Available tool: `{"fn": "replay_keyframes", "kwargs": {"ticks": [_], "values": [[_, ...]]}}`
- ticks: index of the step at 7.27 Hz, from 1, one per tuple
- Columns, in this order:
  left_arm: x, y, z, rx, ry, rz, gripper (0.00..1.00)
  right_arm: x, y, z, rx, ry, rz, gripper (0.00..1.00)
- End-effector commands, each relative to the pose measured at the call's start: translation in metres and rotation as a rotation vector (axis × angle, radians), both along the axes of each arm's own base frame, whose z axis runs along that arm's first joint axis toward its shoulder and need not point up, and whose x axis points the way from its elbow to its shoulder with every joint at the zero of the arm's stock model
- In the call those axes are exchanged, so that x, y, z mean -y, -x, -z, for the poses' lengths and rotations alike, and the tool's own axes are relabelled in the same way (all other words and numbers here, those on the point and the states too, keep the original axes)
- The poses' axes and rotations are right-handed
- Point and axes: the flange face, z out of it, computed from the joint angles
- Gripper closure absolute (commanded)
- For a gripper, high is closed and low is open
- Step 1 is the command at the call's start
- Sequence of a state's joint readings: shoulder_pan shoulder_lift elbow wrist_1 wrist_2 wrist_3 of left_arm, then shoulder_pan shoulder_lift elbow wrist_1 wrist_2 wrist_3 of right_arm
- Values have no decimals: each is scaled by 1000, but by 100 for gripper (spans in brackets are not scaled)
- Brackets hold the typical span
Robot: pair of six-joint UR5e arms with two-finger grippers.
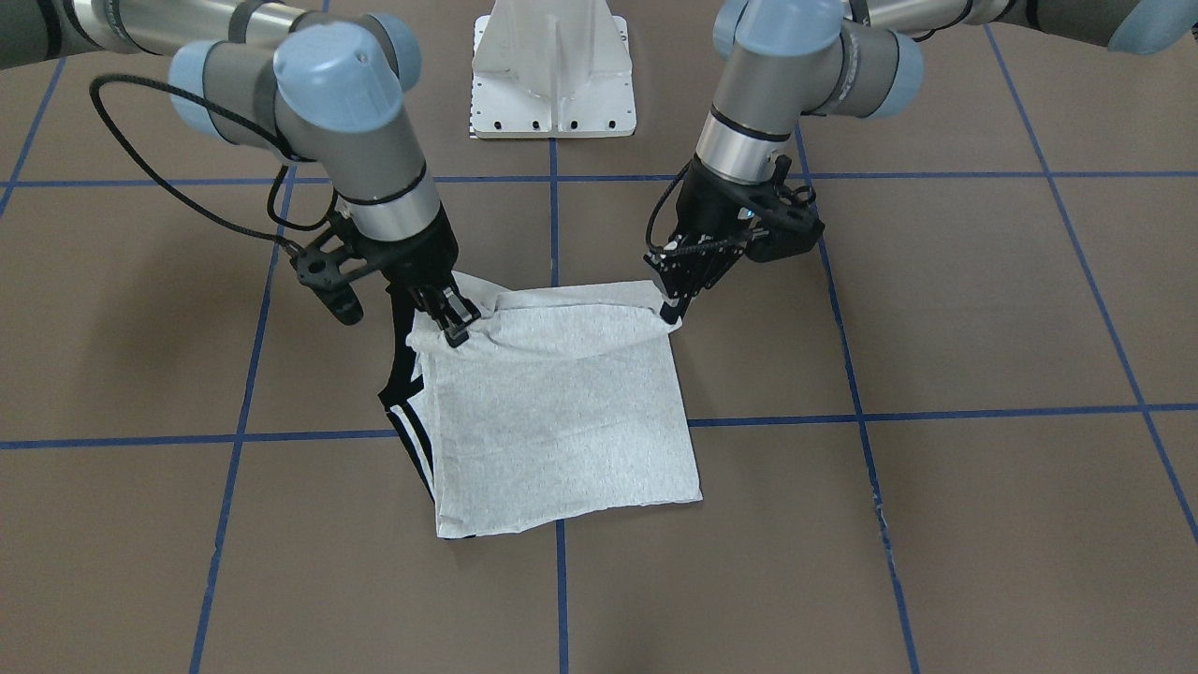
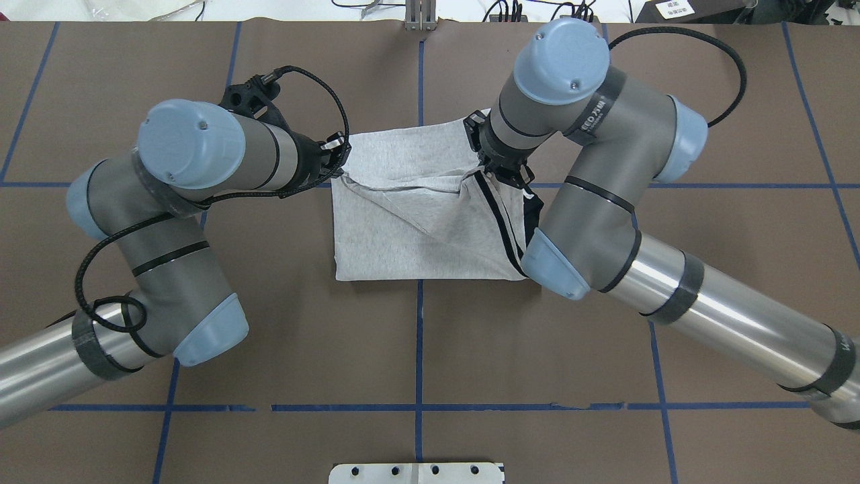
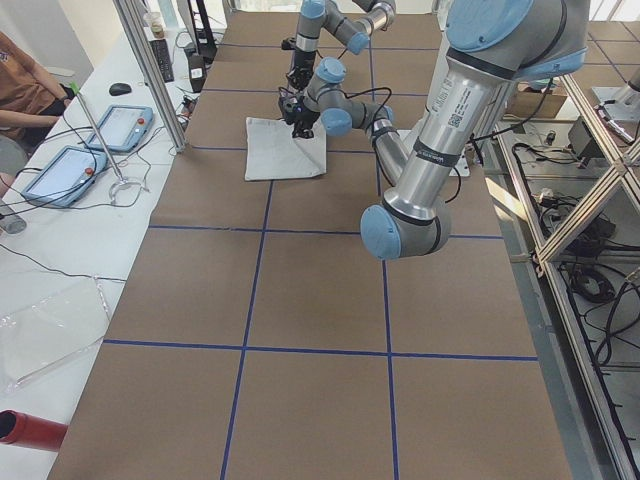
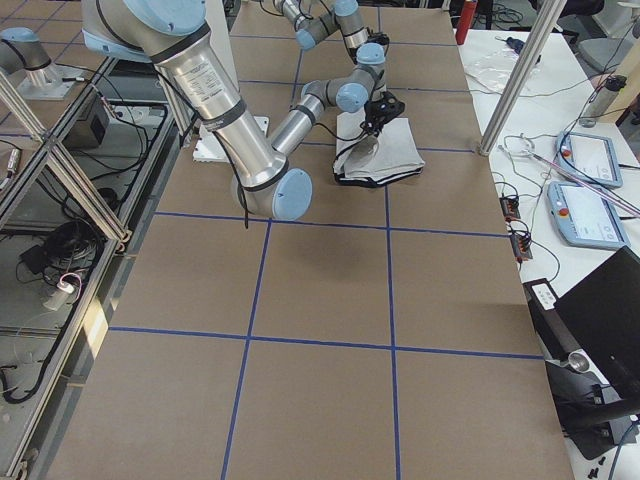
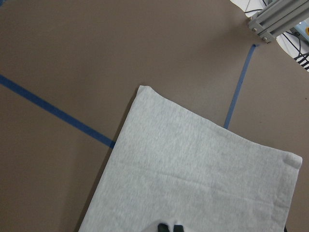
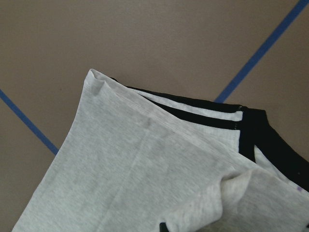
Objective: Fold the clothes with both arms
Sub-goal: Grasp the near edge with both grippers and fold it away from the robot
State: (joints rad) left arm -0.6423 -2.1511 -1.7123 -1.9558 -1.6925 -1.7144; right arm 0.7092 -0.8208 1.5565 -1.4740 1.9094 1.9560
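The grey T-shirt (image 1: 552, 421) lies folded into a rough square at the table's middle, with its black stripes (image 1: 412, 440) along the robot's right side. Its print is hidden. My left gripper (image 1: 670, 314) is shut on one corner of the top layer's edge. My right gripper (image 1: 457, 329) is shut on the other corner, by the stripes. The held edge is raised well up and sags between them. In the overhead view the shirt (image 2: 403, 249) lies between the left gripper (image 2: 340, 169) and the right gripper (image 2: 494, 171). The left wrist view shows flat grey cloth (image 5: 193, 179). The right wrist view shows the stripes (image 6: 203, 113).
The white pedestal base (image 1: 552, 75) stands at the robot's side of the brown table, which is marked with blue tape lines (image 1: 562, 599). Beyond the far edge a side bench holds tablets (image 3: 120, 125) and metal frame posts (image 3: 150, 70).
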Motion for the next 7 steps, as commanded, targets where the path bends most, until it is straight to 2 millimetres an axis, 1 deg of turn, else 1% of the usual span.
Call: {"fn": "replay_keyframes", "kwargs": {"ticks": [1, 2, 3, 4, 5, 6, 7], "values": [[35, -22, -34, 24, -51, 0, 100, 50, 26, -32, -40, -84, 57, 100], [51, -26, -44, 23, -66, 11, 100, 63, 30, -39, -53, -116, 77, 100], [63, -24, -51, 45, -85, 12, 100, 78, 42, -42, -63, -141, 98, 100], [80, -24, -70, 83, -140, 31, 87, 96, 54, -59, -53, -201, 116, 3], [113, -18, -87, 125, -216, 56, 51, 125, 32, -67, -84, -306, 164, 0], [140, 14, -92, 170, -270, 74, 50, 170, -27, -68, -95, -357, 201, 0], [141, 14, -91, 174, -276, 71, 46, 193, -65, -76, -93, -382, 236, 0]]}}
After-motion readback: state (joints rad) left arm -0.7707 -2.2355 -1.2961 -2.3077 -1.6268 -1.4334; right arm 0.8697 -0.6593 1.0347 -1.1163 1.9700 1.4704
